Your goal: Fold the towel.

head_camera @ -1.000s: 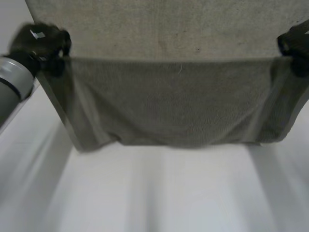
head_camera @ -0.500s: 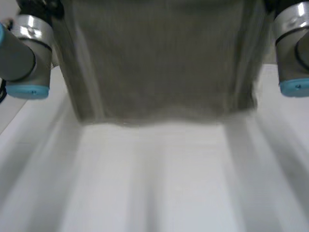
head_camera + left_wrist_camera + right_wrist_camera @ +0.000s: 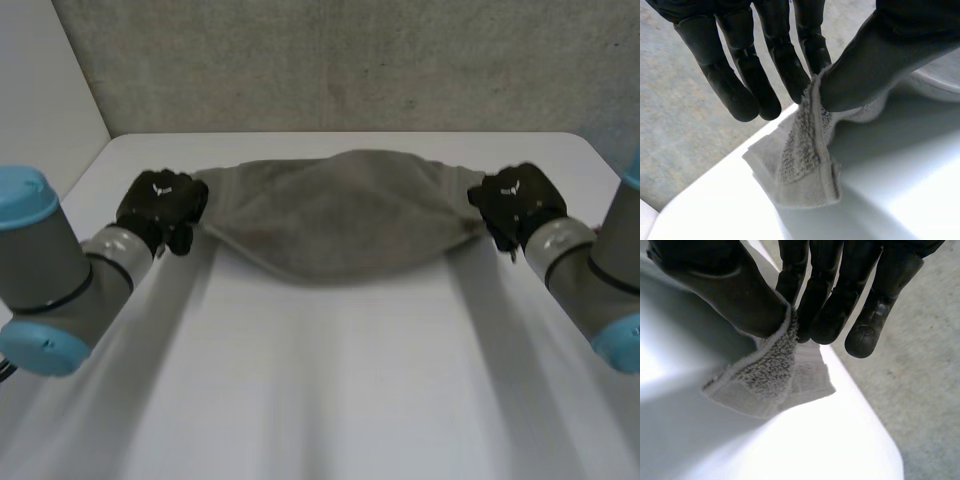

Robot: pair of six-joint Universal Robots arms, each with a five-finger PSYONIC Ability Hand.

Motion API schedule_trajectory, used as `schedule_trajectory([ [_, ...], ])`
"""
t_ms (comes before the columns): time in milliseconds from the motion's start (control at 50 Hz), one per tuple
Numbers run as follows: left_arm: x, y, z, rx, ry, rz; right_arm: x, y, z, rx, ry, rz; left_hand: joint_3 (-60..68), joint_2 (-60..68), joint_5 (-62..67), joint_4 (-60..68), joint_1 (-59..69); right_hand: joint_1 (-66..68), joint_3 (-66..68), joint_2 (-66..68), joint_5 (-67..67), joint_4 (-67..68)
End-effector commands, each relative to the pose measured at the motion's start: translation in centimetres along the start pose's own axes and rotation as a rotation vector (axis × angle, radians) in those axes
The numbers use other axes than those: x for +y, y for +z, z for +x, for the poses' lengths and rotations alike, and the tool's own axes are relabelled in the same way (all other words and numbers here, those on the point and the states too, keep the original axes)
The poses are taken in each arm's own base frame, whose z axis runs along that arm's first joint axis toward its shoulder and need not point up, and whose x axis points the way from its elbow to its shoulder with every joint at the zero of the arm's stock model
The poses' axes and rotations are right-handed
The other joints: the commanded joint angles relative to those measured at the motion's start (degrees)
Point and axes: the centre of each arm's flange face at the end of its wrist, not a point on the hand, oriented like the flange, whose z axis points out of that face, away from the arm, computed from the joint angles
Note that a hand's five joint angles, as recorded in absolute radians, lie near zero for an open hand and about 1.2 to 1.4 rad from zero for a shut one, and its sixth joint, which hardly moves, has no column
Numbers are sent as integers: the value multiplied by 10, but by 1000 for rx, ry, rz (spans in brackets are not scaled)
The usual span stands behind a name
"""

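My left robot hand (image 3: 160, 207) is clamped on one end of the towel (image 3: 335, 215). In its wrist view the thumb (image 3: 875, 65) presses a corner of the cloth against the side of the fingers (image 3: 805, 55), which are otherwise nearly straight. My right robot hand (image 3: 515, 205) does the same at the opposite end, thumb (image 3: 725, 290) pinching the terry against its fingers (image 3: 820, 300). Both are grasping the towel; neither has let go.

The towel is held in the air over the far half of the desk (image 3: 330, 390), stretched between the two robot hands. Its long axis runs side to side, parallel to the desk's far edge, and it sits about midway between the left and right edges. The middle bellies out toward the near edge, while the ends are drawn narrow into the pinches. Below each pinch the corner looks doubled to me, so I judge one fold is already in, though I cannot be sure.

Neither robot hand is nearer. Each has its own end, and the rest of the cloth lies inward from it, toward the other. Both arms reach forward from the desk's near corners with the robot hands above the desk, and the pinched corners hang clear of the desk surface. If the next fold is end to end, I reckon one robot hand must carry its end along that axis to meet the other.
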Motion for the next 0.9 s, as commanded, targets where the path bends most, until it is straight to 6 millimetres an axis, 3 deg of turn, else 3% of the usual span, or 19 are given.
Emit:
schedule_trajectory([
  [20, -6, -41, -1, 19, 82, 4, 5, -37, 13, 33, 8, -28, -90, -69, -157, -73, -45, 30, 32, 40, 30, 30],
  [60, -10, -51, -4, 11, 97, 18, -5, -59, 35, 111, 14, -14, -90, -69, -157, -73, -45, 30, 32, 40, 30, 30],
  [80, -18, -62, -8, -3, 110, 42, -5, -59, 36, 112, 14, -14, -90, -69, -157, -73, -45, 30, 32, 40, 30, 30],
  [160, -40, -85, -18, -44, 125, 113, -24, -96, 62, 199, 10, 19, -90, -69, -157, -73, -45, 30, 32, 40, 30, 30],
  [200, -64, -103, -31, -100, 140, 202, -31, -107, 66, 193, 10, 24, -90, -69, -157, -73, -45, 30, 32, 40, 30, 30],
  [320, -75, -109, -42, -127, 101, 252, -37, -117, 67, 68, 29, 21, -90, -69, -157, -73, -45, 30, 32, 40, 30, 30],
  [380, -67, -104, -37, -88, 59, 237, -25, -103, 62, 10, 55, -10, -90, -69, -157, -73, -45, 30, 32, 40, 30, 30],
  [420, -37, -85, -30, -36, 19, 133, -14, -92, 58, -25, 72, -46, -90, -69, -157, -73, -45, 30, 32, 40, 30, 30],
  [480, -23, -75, -26, -12, 3, 82, -3, -72, 52, -65, 79, -87, -90, -69, -157, -73, -45, 30, 32, 40, 30, 30],
  [520, -7, -53, -19, 29, 5, 36, 2, -63, 50, -85, 79, -106, -90, -69, -157, -73, -45, 30, 32, 40, 30, 30],
  [560, 2, -41, -16, 43, 15, 12, 15, -38, 43, -113, 74, -155, -90, -69, -157, -73, -45, 30, 32, 40, 30, 30],
  [580, 11, -29, -12, 59, 31, -12, 15, -38, 43, -113, 74, -155, -90, -69, -157, -73, -45, 30, 32, 40, 30, 30],
  [600, 11, -29, -11, 60, 31, -12, 22, -26, 40, -115, 72, -179, -90, -69, -157, -73, -45, 30, 32, 40, 30, 30],
  [640, 20, -5, -3, 71, 89, -24, 28, -15, 40, -104, 67, -202, -90, -69, -157, -73, -45, 30, 32, 40, 30, 30],
  [660, 20, -5, -3, 71, 90, -24, 33, -5, 40, -90, 62, -218, -90, -69, -157, -73, -45, 30, 32, 40, 30, 30],
  [720, 27, 21, -8, 15, 126, -37, 39, 13, 40, -61, 50, -238, -90, -69, -157, -73, -45, 30, 32, 40, 30, 30],
  [780, 34, 42, -10, -27, 143, -43, 41, 22, 38, -50, 49, -241, -90, -69, -157, -73, -45, 30, 32, 40, 30, 30],
  [840, 35, 60, -10, -52, 150, -25, 47, 48, 28, -25, 40, -204, -90, -69, -157, -73, -45, 30, 32, 40, 30, 30],
  [900, 36, 75, -5, -51, 159, 7, 45, 61, 25, 20, 30, -151, -90, -69, -157, -73, -45, 30, 32, 40, 30, 30],
])
